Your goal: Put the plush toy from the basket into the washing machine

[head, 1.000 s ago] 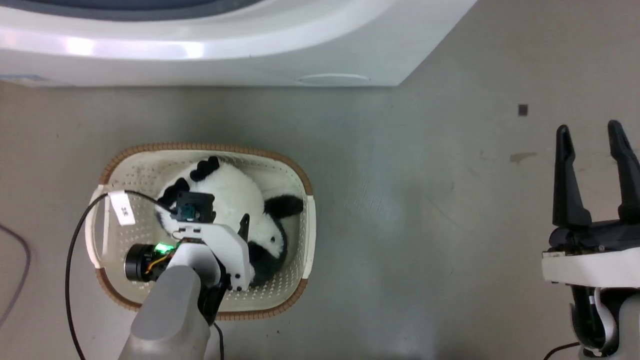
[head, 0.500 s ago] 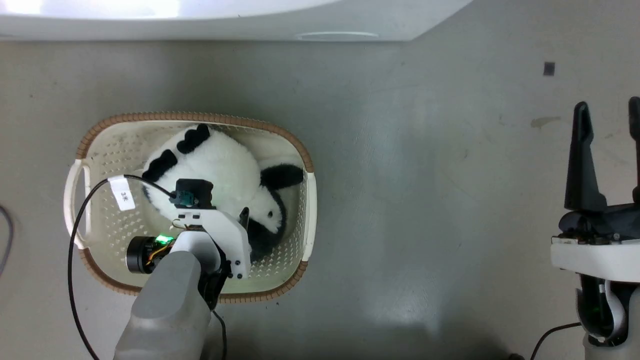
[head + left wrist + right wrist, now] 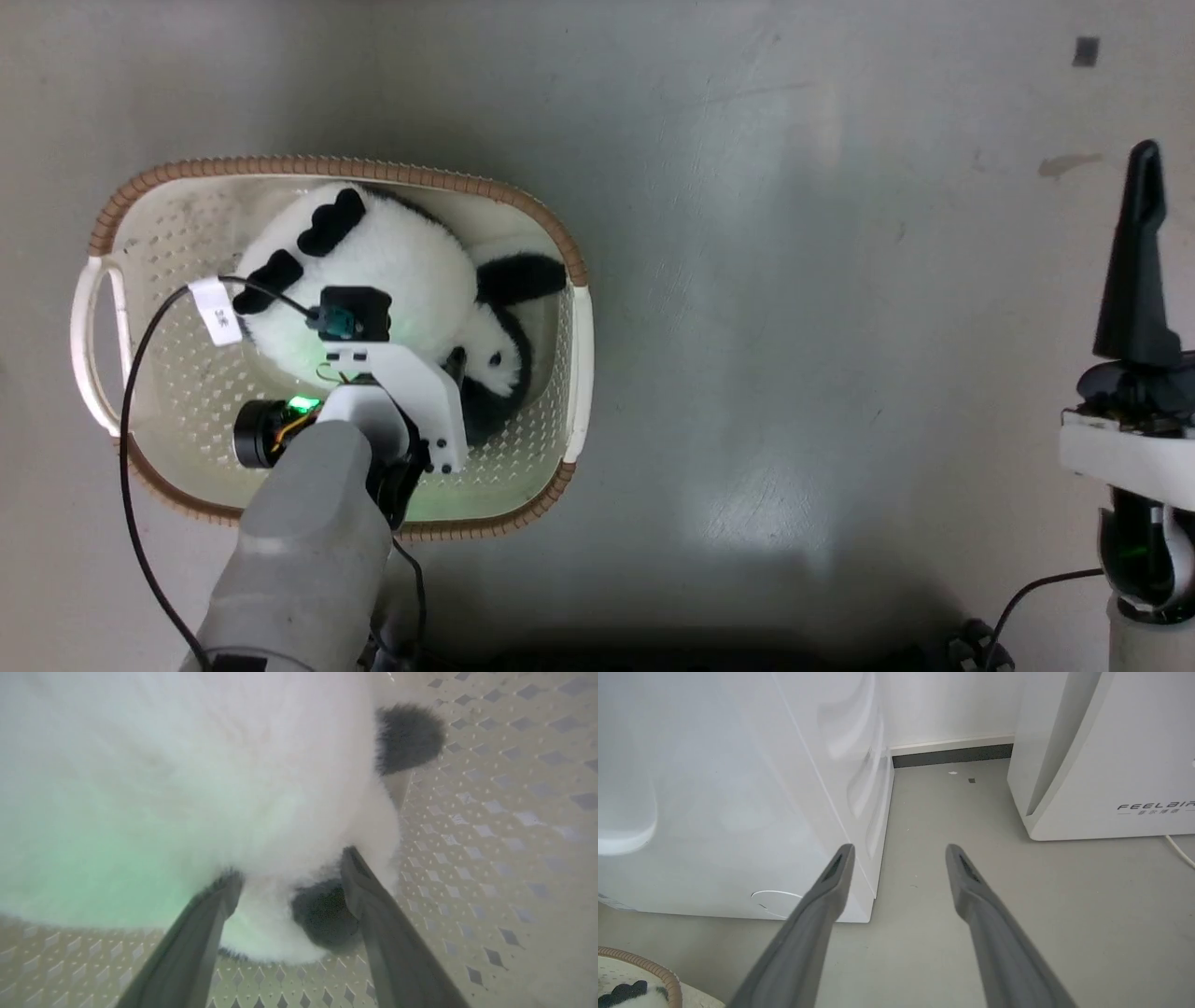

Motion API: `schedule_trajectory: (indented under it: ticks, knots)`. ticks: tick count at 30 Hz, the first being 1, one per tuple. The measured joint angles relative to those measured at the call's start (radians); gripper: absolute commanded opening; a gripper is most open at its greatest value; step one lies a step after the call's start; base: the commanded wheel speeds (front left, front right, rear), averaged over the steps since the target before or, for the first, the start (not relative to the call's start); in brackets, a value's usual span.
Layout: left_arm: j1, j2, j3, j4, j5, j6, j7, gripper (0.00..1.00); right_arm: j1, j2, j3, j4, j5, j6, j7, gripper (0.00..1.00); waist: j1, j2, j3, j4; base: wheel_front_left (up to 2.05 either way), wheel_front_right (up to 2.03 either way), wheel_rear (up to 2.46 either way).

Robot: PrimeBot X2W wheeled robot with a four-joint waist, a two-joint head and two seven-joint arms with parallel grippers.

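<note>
- The plush toy [image 3: 392, 271] is found lying inside the basket [image 3: 327, 168]. Its round white body takes up most of the basket's width, and a black limb is pressed toward the basket's right wall.
- The left claw [image 3: 290, 870] is held down inside the basket from above. Its fingers are spread wide and set astride a narrow white lobe of the toy that bears a black patch.
- The fingertips are sunk in the fur on either side of that lobe. No squeeze is seen, so nothing is judged to be gripped yet.
- This approach is explained by the basket itself: the sides are closed off by its walls, so entry is left only over the rim. A narrow lobe is likely chosen because the body is too broad for the spread.
- The right claw [image 3: 900, 849] is held well apart from the basket, to the basket's right and above bare floor [image 3: 794, 280]. Its fingers are parted and nothing is held between them. It is judged to be parked there so that room is left around the basket.
- The washing machine [image 3: 714, 788] is seen as a white cabinet beyond the basket's far side. Its porthole cannot be made out, so whether its door is open cannot be told.
- A white appliance [image 3: 1111, 765] stands farther from the basket and is not the target.
- The grasp is judged to be the step in hand. Soft fur gives under pressure, so a deep, firm closing is called for, or the toy may be lost over the basket's rim.
</note>
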State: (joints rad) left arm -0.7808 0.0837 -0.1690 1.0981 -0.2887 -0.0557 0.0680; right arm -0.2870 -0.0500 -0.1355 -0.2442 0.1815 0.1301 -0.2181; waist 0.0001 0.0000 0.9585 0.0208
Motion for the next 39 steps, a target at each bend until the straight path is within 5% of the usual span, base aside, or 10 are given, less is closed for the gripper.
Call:
schedule_trajectory:
  ticks: [12, 14, 15, 26, 39]
  knots:
    - [-0.088, -0.002, -0.041, 0.108, -0.035, -0.018, -0.007, 0.96, -0.031, 0.000, -0.013, -0.011, 0.022, 0.000, -0.024, 1.00, -0.0001, 0.0000, 0.073, 0.011, 0.00, 0.00, 0.00]
    - [-0.102, -0.002, -0.049, 0.128, -0.043, -0.024, -0.005, 0.09, -0.034, 0.000, -0.013, -0.012, 0.024, 0.000, -0.030, 1.00, -0.0001, 0.0000, 0.083, 0.010, 0.00, 0.00, 0.00]
    - [-0.109, -0.002, -0.052, 0.137, -0.049, -0.029, 0.004, 0.00, -0.036, 0.000, -0.013, -0.014, 0.024, 0.000, -0.031, 1.00, -0.0001, 0.0000, 0.088, 0.010, 0.00, 0.00, 0.00]
    - [-0.131, 0.000, -0.097, 0.184, -0.060, -0.055, -0.002, 0.00, -0.046, 0.000, -0.022, -0.017, 0.032, 0.000, -0.039, 1.00, 0.0000, 0.0000, 0.060, 0.014, 0.00, 0.00, 0.00]
    - [-0.051, -0.016, -0.144, 0.193, -0.086, -0.071, -0.120, 0.00, -0.033, 0.000, 0.003, 0.060, 0.048, 0.000, -0.039, 1.00, 0.0000, 0.0000, -0.126, 0.029, 0.00, 0.00, 0.00]
